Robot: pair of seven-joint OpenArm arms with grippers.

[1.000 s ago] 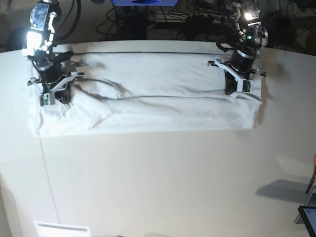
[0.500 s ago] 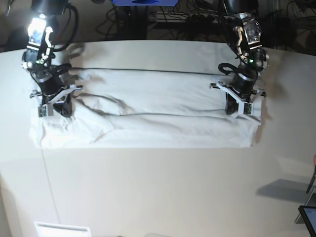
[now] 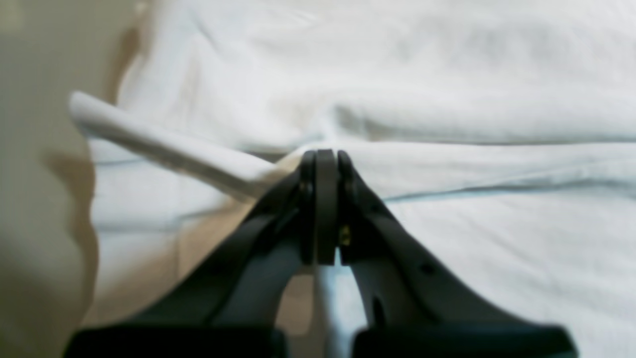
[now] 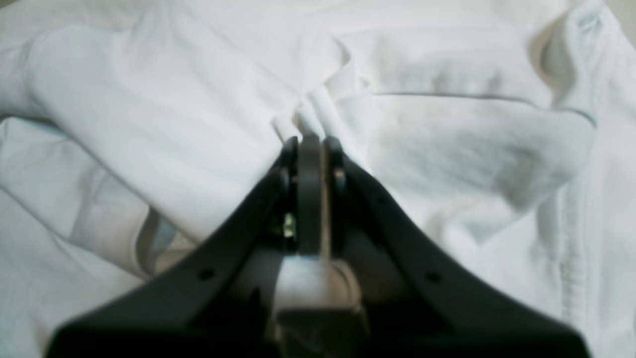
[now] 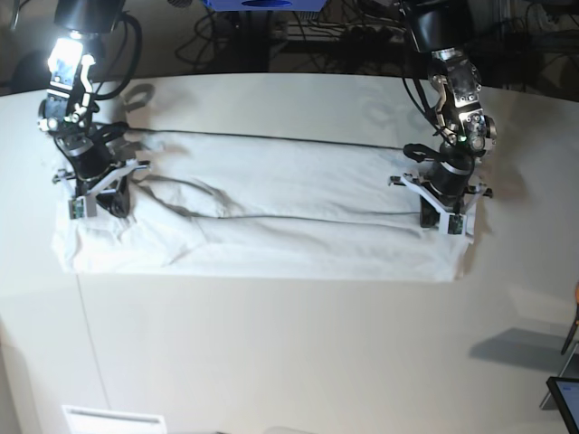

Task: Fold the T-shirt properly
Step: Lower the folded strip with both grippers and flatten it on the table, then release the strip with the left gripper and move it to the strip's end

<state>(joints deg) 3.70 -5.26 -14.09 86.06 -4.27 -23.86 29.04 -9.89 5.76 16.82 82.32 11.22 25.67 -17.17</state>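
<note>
**Inspector:** Base view first. Where did the T-shirt (image 5: 271, 212) lie?

**Assistant:** It lay across the far half of the table (image 5: 289, 353) as a long band, folded lengthwise, with a crease along its middle. The left hand (image 5: 445, 215) stood at the band's end on that view's right, the right hand (image 5: 95, 201) at the opposite end. Both held the cloth raised above the table, one at each end, which I judged was meant to keep the folded edge taut and level between them.

**Inspector:** Left wrist view?

**Assistant:** The left hand (image 3: 320, 158) was clenched, its tips pressed together on a ridge of the T-shirt (image 3: 447, 89). A thin white flap ran off to the side from the pinch. Bare table (image 3: 35, 199) showed at the edge, so the grip sat close to the garment's end.

**Inspector:** Right wrist view?

**Assistant:** The right hand (image 4: 310, 144) was likewise clenched, with several bunched layers of the T-shirt (image 4: 149, 99) rising from its tips. A stitched hem ran down the side of the picture. That end was more rumpled; I judged it may need smoothing.
</note>
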